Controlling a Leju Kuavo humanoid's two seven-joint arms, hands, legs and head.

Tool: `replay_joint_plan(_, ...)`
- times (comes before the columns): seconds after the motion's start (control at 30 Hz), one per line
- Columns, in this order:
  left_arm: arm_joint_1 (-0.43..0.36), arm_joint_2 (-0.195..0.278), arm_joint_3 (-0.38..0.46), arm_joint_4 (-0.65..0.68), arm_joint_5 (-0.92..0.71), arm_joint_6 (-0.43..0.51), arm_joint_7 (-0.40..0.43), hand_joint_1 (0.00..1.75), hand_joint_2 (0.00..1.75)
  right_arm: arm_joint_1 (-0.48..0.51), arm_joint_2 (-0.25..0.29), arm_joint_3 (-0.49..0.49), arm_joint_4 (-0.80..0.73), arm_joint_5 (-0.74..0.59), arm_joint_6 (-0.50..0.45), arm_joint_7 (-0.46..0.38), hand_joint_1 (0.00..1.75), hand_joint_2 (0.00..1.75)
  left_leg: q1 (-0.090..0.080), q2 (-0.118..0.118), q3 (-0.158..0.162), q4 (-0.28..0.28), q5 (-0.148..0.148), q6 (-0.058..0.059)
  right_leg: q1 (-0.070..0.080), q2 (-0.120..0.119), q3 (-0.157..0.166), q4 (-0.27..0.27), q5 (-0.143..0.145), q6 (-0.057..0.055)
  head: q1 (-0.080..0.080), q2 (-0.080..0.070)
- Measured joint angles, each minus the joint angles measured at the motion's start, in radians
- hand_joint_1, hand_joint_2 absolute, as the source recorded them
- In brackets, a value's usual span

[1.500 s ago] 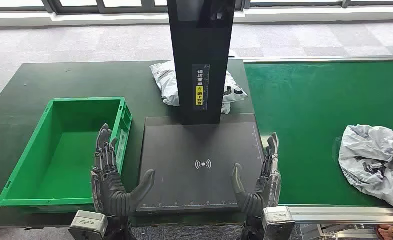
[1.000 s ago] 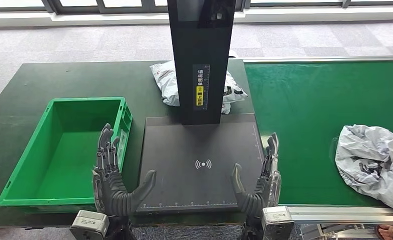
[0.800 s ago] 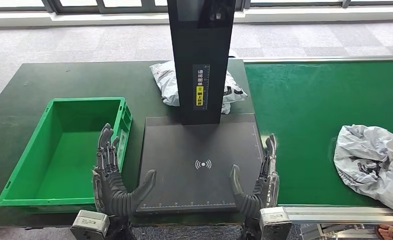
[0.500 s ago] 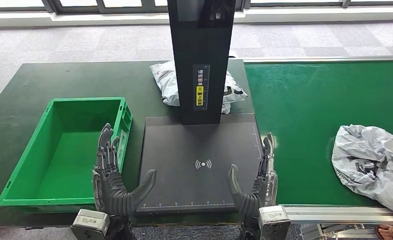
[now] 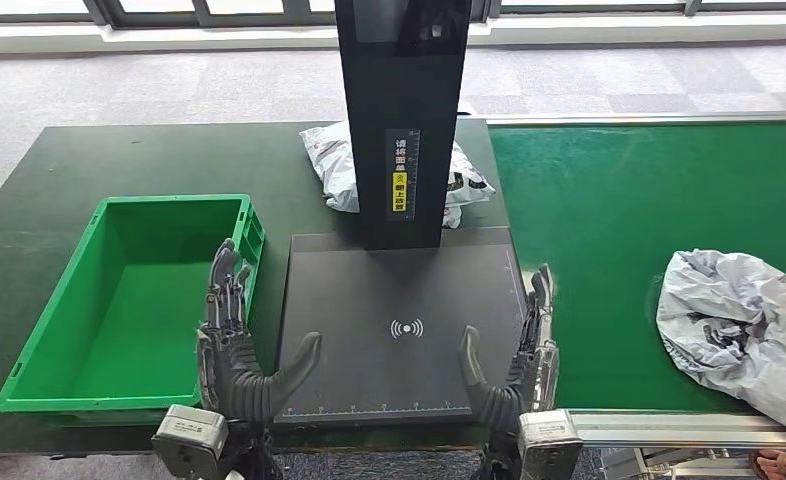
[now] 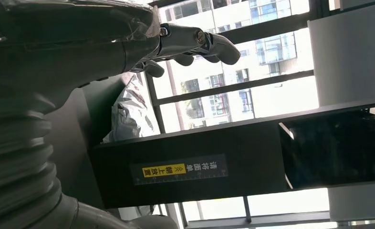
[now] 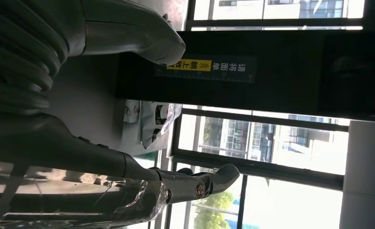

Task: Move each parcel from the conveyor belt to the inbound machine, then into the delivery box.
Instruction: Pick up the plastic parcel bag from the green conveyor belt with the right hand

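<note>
The inbound machine (image 5: pixel 399 330) sits on the dark bench (image 5: pixel 119 160) as a flat black scanning plate with a white wireless symbol (image 5: pixel 406 328) printed at its middle and a ruled scale along its near and right edges; its black upright column (image 5: pixel 401 110) carries a narrow label (image 5: pixel 400 182) with a yellow block and Chinese characters too small to read from the head view, and the column's top is cut off by the frame. Behind the column lies a grey-white printed parcel (image 5: pixel 339 165), partly hidden by it, near the bench's far edge. A second crumpled parcel (image 5: pixel 739 325) rests at the right end of the green conveyor belt (image 5: pixel 619 230), its far side cut off. The green delivery box (image 5: pixel 129 300) stands on the bench's left part. The left hand (image 5: pixel 239 350) and right hand (image 5: pixel 514 355) hover at the plate's near corners, fingers spread and holding nothing. A person's fingers (image 5: pixel 781 464) show at the lower right corner.
</note>
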Motion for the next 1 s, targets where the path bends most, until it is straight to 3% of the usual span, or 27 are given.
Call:
replay_joint_plan(0.3,-0.021,-0.005,0.001,0.029,0.001,-0.012,-0.004,0.0,1.75,0.006,0.0,-0.018,-0.013,0.121,-0.061,0.033,0.0,1.75,0.0,0.0,0.0,0.0,0.0,0.0,0.0,0.0,0.0,0.0,0.0,0.0,0.0,0.0)
replay_joint_plan(0.4,-0.027,-0.008,0.001,0.036,0.001,-0.018,-0.004,0.0,1.75,-0.003,0.0,-0.048,-0.014,0.269,-0.088,0.121,0.0,1.75,0.0,0.0,0.0,0.0,0.0,0.0,0.0,0.0,0.0,0.0,0.0,0.0,0.0,0.0)
replay_joint_plan(0.53,-0.031,-0.012,0.006,0.045,-0.001,-0.026,-0.004,0.0,1.75,-0.065,-0.019,-0.162,-0.004,0.393,-0.019,0.284,0.0,1.75,0.0,0.0,0.0,0.0,0.0,0.001,-0.001,0.001,0.0,0.0,0.001,0.001,0.0,0.0)
replay_joint_plan(0.77,-0.044,-0.019,0.018,0.065,0.008,-0.055,-0.012,0.0,1.75,-0.322,-0.146,-0.406,0.207,0.435,0.141,0.418,0.0,1.75,-0.001,0.0,-0.001,0.003,0.003,0.005,-0.004,0.001,0.0,0.0,0.006,0.007,0.0,0.0)
replay_joint_plan(1.0,-0.06,-0.019,0.031,0.078,0.039,-0.053,-0.029,0.0,1.75,-0.612,-0.369,-0.528,0.612,0.429,0.29,0.467,0.0,1.75,-0.003,-0.006,-0.007,0.007,0.006,0.01,-0.006,-0.004,-0.001,0.0,0.008,0.011,0.0,0.0)
